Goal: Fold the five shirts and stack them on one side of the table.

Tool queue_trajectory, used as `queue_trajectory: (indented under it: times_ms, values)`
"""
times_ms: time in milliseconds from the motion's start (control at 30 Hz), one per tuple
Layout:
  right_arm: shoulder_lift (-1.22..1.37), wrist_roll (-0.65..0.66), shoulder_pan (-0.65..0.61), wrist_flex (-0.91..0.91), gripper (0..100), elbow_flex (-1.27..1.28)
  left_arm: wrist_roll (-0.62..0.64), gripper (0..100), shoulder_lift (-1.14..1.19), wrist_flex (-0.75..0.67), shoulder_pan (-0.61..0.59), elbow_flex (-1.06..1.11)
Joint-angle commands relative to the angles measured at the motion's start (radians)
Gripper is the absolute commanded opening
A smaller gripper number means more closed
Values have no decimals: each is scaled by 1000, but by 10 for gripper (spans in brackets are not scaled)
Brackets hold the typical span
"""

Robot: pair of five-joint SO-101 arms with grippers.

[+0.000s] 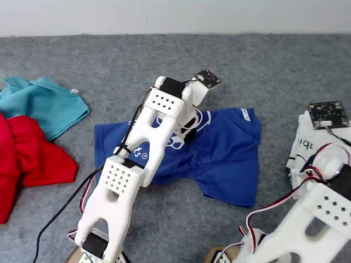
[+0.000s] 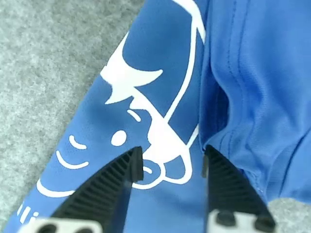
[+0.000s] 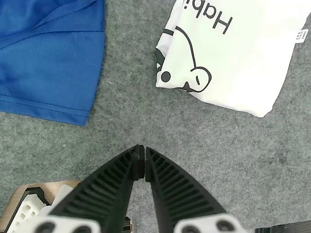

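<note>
A blue shirt (image 1: 225, 159) with a white print lies crumpled and partly spread at the table's middle. My left gripper (image 2: 171, 155) stands open close over its printed part (image 2: 141, 92), beside a raised fold (image 2: 243, 73), with nothing between its fingers. In the high view the left arm reaches across the shirt, with the gripper (image 1: 189, 130) over its upper middle. My right gripper (image 3: 144, 151) is shut on nothing above bare carpet, between the blue shirt's hem (image 3: 48, 63) and a folded white shirt (image 3: 238, 53). The white shirt (image 1: 303, 148) lies at the right edge.
A teal shirt (image 1: 44, 104) and a red shirt (image 1: 27, 159) lie bunched at the left side. Grey carpet (image 1: 263, 71) covers the table. The right arm (image 1: 321, 205) stands at the front right, and a cable (image 1: 60, 213) trails from the left arm's base.
</note>
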Motion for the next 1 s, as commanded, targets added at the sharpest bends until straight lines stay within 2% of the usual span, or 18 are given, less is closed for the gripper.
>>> queue_trajectory:
  times_ms: [0,267,433,567,767,967]
  values:
    - [-16,0,8,35,18,-2,9,153,-57,21,2,-18]
    - [-16,0,8,35,19,-2,9,141,-296,17,127,189]
    - [-16,0,8,33,19,-2,9,141,-282,-74,150,311]
    - [-16,0,8,33,19,-2,8,141,-209,-141,109,355]
    - [-16,0,8,33,19,-2,8,138,-120,-71,81,354]
    - [-16,0,8,30,19,-2,31,137,-124,17,126,352]
